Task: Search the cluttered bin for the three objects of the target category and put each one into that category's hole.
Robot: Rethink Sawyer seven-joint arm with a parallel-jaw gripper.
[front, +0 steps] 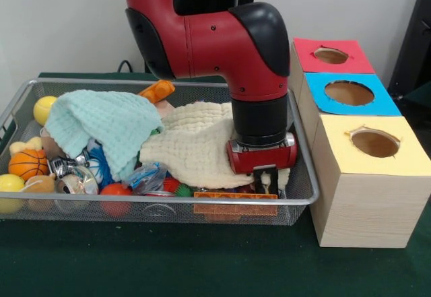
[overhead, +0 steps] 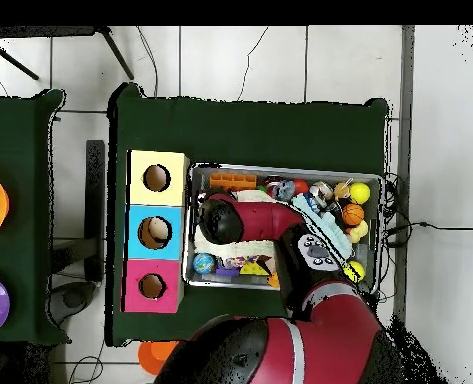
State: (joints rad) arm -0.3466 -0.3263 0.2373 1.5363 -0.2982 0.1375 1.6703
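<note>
My gripper (front: pixel 266 178) is down inside the wire-mesh bin (front: pixel 304 176), at the end nearest the boxes. I cannot tell whether it is parted or closed; the red wrist block and the bin's rim hide most of it. It sits just above a flat orange ridged piece (front: pixel 234 197) by the front wall and against a cream quilted cloth (front: pixel 192 145). A mint waffle-weave cloth (front: pixel 101 122) drapes over the middle heap, so much of what lies under both cloths is hidden from me. At the far end I see round things: a small basketball (front: pixel 27 164), yellow balls (front: pixel 44 108), a red ball (front: pixel 116 190). Beside the bin stand three wooden boxes topped red (front: pixel 330 55), blue (front: pixel 348 93) and yellow (front: pixel 374 142), each with a round hole. From overhead my arm (overhead: pixel 280 225) covers the bin's centre.
</note>
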